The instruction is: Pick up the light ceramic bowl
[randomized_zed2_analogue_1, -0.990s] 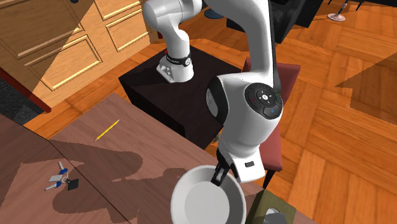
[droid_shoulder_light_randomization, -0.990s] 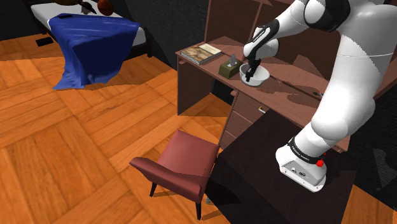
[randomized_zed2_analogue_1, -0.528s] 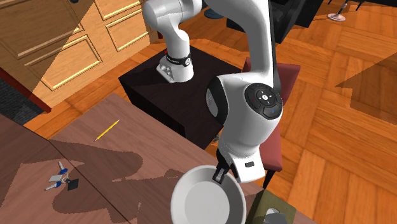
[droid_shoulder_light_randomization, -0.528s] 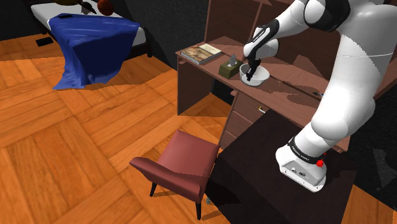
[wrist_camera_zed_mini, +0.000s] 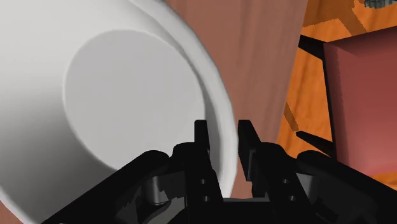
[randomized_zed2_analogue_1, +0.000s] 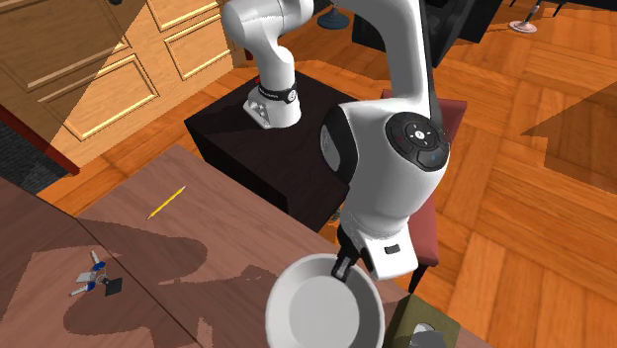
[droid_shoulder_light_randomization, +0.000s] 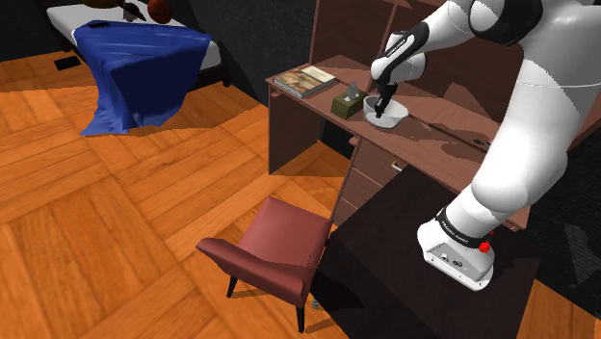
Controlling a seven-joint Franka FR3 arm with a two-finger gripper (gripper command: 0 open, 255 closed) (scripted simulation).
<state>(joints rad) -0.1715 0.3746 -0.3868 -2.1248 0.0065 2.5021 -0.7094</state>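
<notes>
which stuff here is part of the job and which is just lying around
Job:
bowl
gripper, clasping the bowl's rim

Lying about:
book
tissue box
pencil
chair
blanket

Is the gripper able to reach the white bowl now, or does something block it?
Yes, it seems so: the gripper clasps the white bowl by its rim, one finger inside, one outside.

Your brown wooden desk (droid_shoulder_light_randomization: pixel 438 114) carries a book (droid_shoulder_light_randomization: pixel 303 80) at the shoulder view's left end and an olive tissue box (droid_shoulder_light_randomization: pixel 349 100) near it. A yellow pencil (randomized_zed2_analogue_1: pixel 166 202) and a small blue-and-white object (randomized_zed2_analogue_1: pixel 91 277) lie well apart from those.
</notes>
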